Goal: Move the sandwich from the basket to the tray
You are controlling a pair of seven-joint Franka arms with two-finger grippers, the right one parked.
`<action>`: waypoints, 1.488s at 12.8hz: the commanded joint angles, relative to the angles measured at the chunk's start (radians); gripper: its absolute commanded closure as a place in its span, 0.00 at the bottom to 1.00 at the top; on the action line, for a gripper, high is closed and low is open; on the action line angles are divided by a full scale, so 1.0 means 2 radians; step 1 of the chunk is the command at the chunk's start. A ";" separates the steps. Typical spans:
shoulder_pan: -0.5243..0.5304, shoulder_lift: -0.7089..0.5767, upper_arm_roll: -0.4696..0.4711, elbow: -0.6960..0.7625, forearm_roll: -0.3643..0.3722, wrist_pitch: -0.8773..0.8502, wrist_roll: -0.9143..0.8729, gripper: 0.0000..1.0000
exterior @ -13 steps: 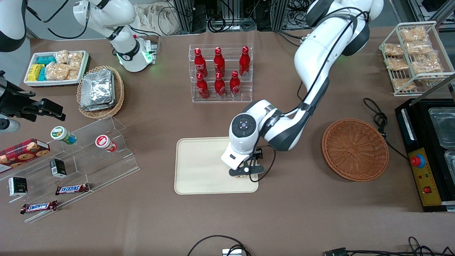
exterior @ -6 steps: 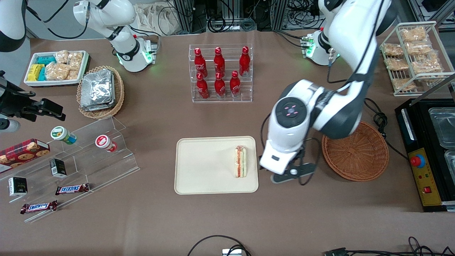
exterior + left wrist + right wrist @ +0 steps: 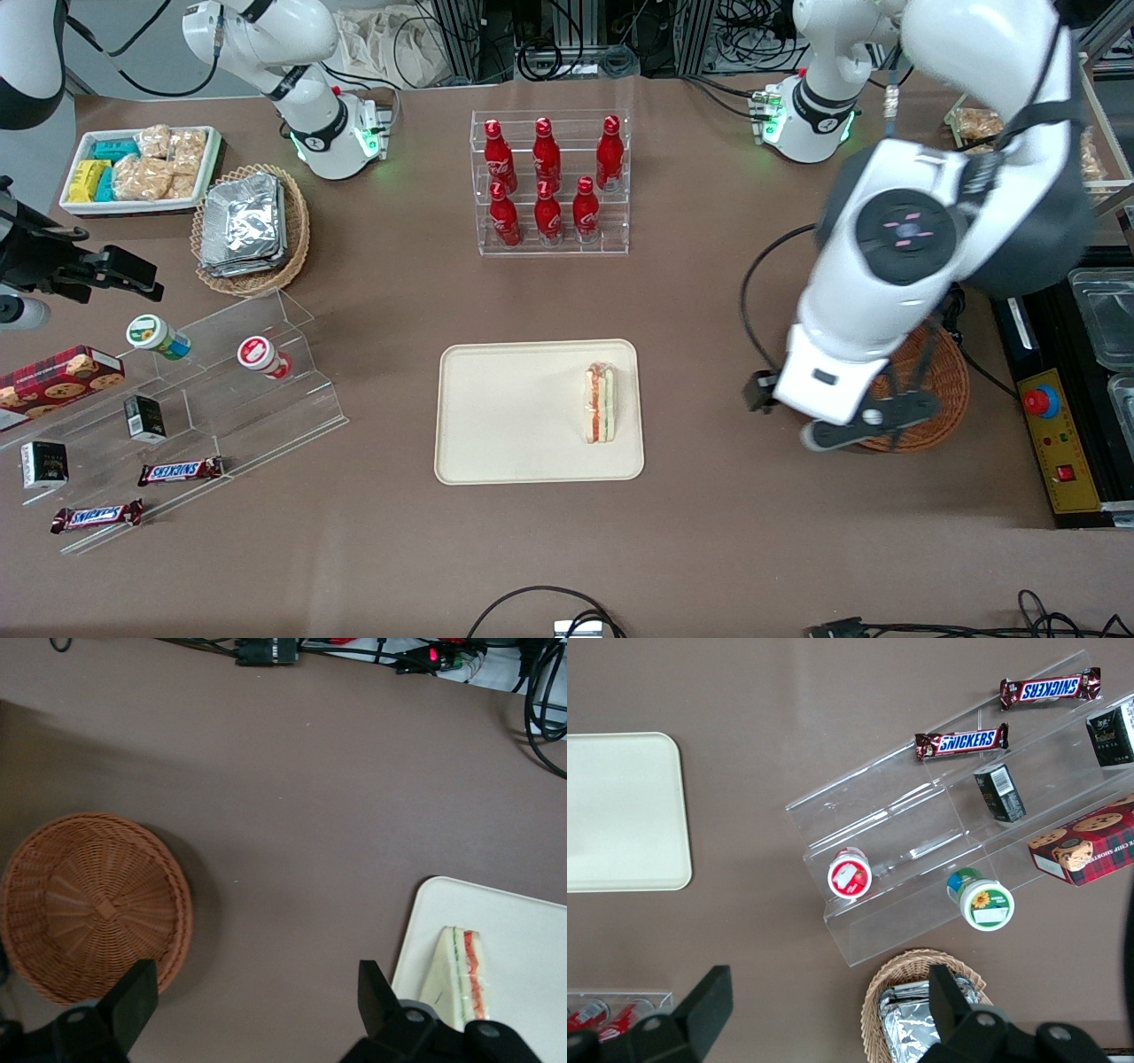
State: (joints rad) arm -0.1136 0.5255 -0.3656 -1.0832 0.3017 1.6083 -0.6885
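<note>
Front view: the working arm bends high above the desk [image 3: 726,540], its big white wrist housing hanging over the basket [image 3: 939,390] and hiding most of it. The claw [image 3: 864,430] points down over the basket's rim, on the side nearer the tray [image 3: 496,425]. The sandwich [image 3: 600,403] lies on the tray, close to the tray edge that faces the basket, with its filling stripes showing. Claw and sandwich are well apart, with bare desk between tray and basket.

Left wrist view: the claw [image 3: 257,1010] is spread wide, its two dark fingers [image 3: 133,1001] apart and holding nothing; bare desk [image 3: 292,815] shows between them. The basket [image 3: 93,904] lies beside one finger, its woven bottom in plain sight. Next to the other finger is a rounded corner of the tray [image 3: 523,930], with the sandwich [image 3: 456,974] resting flat on it near the rim, its red and green layers along one edge.

Right wrist view: only one end of the tray [image 3: 620,811] appears, lying on the brown desk [image 3: 744,700].
</note>
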 commanded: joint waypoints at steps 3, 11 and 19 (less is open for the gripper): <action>0.058 -0.052 -0.004 -0.019 -0.047 -0.050 0.079 0.00; 0.071 -0.194 0.102 -0.180 -0.109 -0.022 0.233 0.00; 0.051 -0.296 0.170 -0.252 -0.135 -0.039 0.350 0.00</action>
State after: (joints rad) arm -0.0003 -0.0231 -0.0360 -1.5408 0.0656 1.5220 0.0268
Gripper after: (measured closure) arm 0.000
